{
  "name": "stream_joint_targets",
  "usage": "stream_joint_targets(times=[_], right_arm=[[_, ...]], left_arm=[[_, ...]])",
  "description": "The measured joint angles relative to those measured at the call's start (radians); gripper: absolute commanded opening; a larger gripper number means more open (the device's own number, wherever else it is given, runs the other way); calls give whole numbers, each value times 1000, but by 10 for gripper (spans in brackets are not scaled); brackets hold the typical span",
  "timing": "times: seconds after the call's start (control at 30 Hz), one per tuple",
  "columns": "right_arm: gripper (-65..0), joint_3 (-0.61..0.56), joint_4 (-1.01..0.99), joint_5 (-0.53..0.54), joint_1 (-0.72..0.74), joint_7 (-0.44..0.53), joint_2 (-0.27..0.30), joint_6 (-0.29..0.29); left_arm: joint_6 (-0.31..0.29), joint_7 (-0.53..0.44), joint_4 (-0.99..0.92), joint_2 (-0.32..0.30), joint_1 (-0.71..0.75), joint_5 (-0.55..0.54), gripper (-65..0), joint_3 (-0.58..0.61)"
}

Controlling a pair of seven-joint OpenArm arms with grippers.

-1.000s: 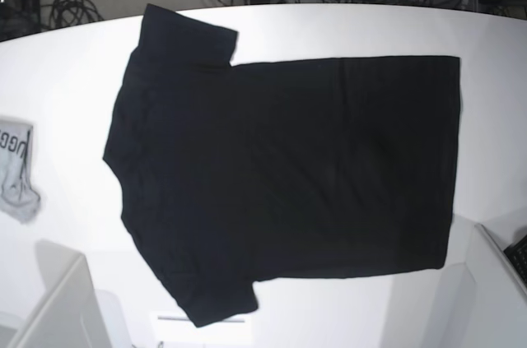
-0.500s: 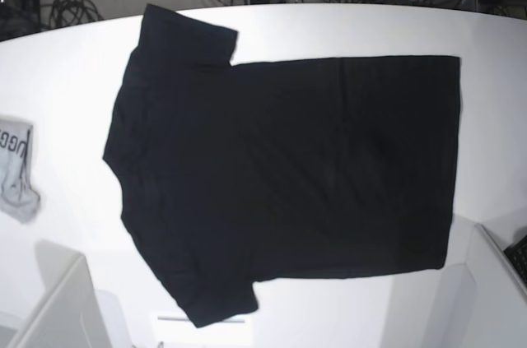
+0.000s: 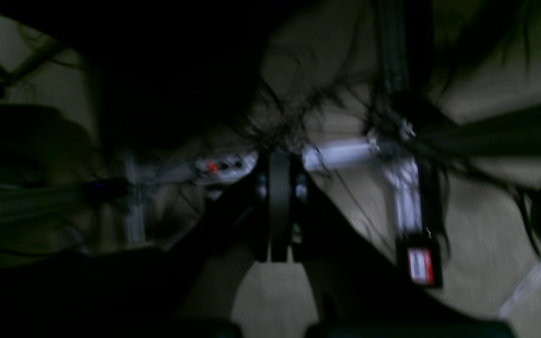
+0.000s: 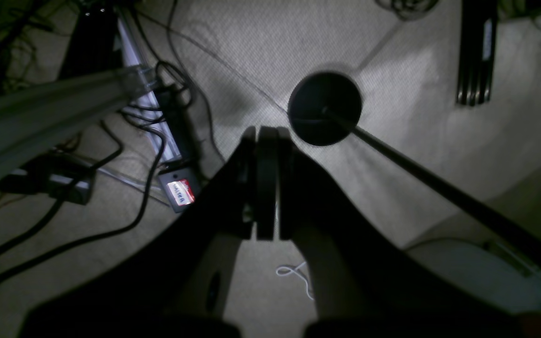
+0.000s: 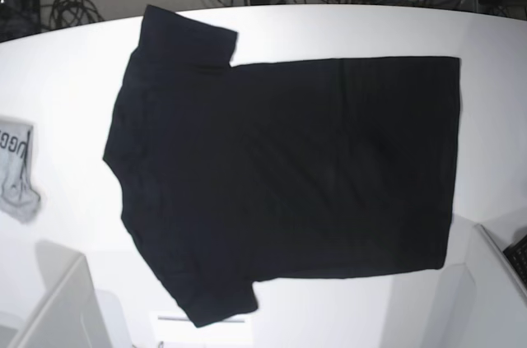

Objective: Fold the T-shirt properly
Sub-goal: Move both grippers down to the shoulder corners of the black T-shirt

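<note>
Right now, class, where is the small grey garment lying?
In the base view, the small grey garment lies at the white table's left edge, apart from the spread black T-shirt.

White table [image 5: 74, 76]; beige carpet [image 4: 261, 42], tangled black cables [image 5: 70, 6].

A small grey garment [image 5: 16, 169] with dark lettering lies on the white table's [image 5: 66, 93] left edge.

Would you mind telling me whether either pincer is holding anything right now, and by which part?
Nothing is held. The left pincer and right pincer are both shut on nothing, above the floor; the T-shirt lies flat on the table.
</note>
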Motion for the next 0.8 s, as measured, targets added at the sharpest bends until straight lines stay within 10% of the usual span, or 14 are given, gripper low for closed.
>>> stream_joint_targets(times=[0.6,0.8], right_arm=[[-650,82,652,6,-24,-232,-36,0],[-650,68,663,229,62,-342,-36,-1]], left_arm=[[0,14,526,-3,216,-16,-650,-214],[-1,13,552,2,181,-16,-650,-213]])
